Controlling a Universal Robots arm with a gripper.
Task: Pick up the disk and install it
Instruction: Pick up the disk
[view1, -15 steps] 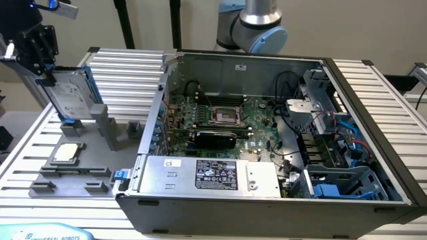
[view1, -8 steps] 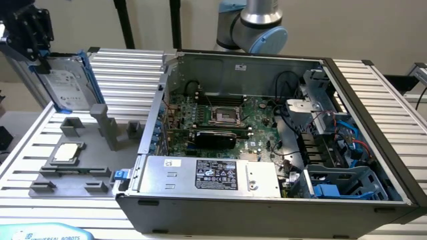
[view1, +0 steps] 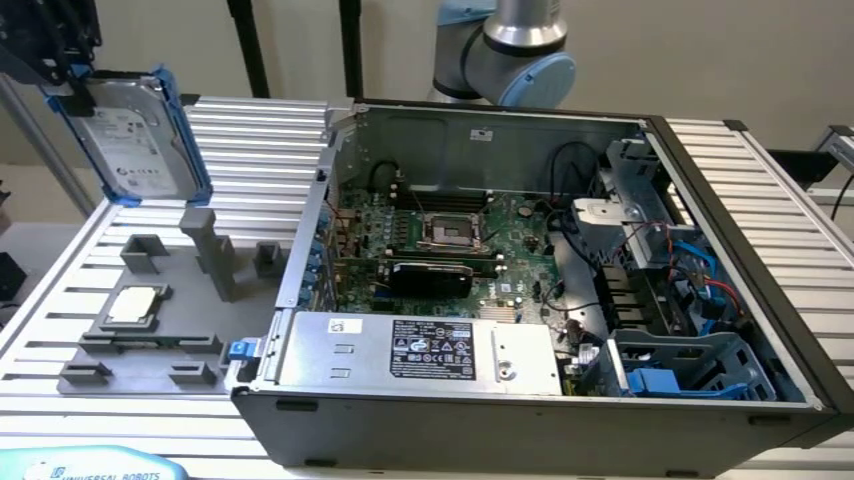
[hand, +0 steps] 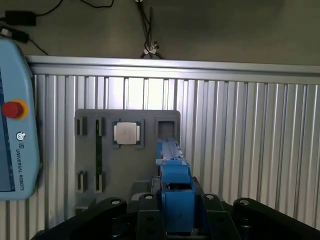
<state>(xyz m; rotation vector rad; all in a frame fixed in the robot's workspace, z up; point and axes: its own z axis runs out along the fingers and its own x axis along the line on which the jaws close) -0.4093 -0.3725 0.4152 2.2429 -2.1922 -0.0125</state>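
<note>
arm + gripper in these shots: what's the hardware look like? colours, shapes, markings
Arm: round silver-grey metal tube sections, with a rounded joint housing capped in light blue. Gripper: matte black, wide blocky body with round screw heads on its face and short black block-shaped jaws. I can read no markings on either.

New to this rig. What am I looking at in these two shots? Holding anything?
One grey-and-blue robot arm works over a ribbed aluminium table. The exterior view comes from a camera off the arm; the wrist view looks down past the jaws. On the table: an open dark grey computer case, a grey fixture plate carrying a small square silver chip, and, at its edge, a pale blue control pendant. The jaws grip the disk, a flat silver-grey hard drive with a white label in a bright blue plastic carrier, held clear of the table.
</note>
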